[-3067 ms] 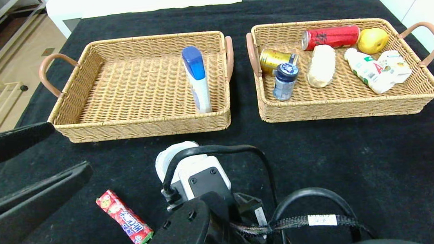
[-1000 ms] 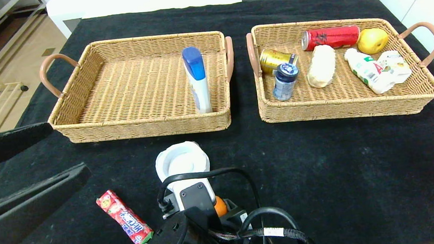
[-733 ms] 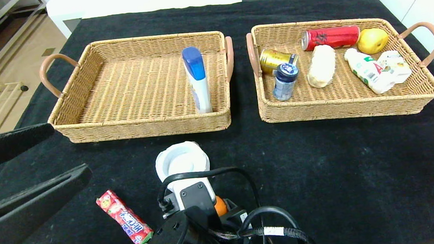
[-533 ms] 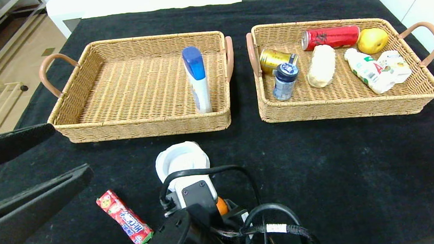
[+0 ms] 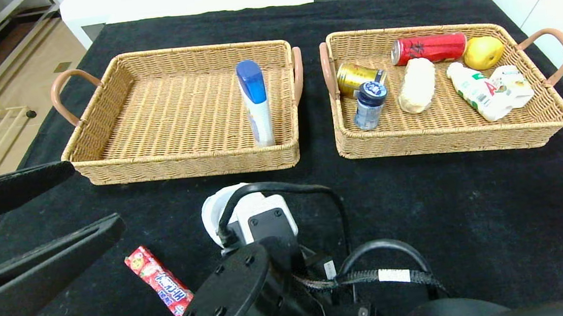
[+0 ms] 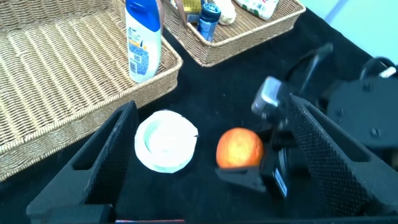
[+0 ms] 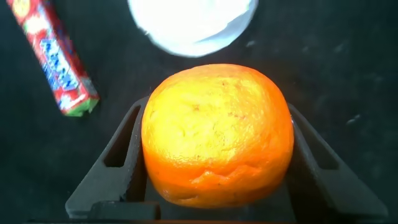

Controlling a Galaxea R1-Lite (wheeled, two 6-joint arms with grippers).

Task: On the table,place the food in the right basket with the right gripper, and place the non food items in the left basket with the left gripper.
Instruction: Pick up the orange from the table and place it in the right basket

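Gripping the orange (image 7: 217, 134), the right hand (image 7: 214, 180) is hovering near the white lid (image 6: 165, 139), bound for the right basket (image 5: 450, 140); the left hand (image 6: 205, 162) is gaping wide, idle.

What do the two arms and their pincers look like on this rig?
Left pincer: long, flat, matte black fingers, one slotted. Right pincer: black fingers with cut-outs. The right arm carries a round black joint housing, a white camera block, looping black cables and a white cable label.

Right basket (image 5: 557, 108) front middle looks free — cans (image 5: 356, 75) crowd left.
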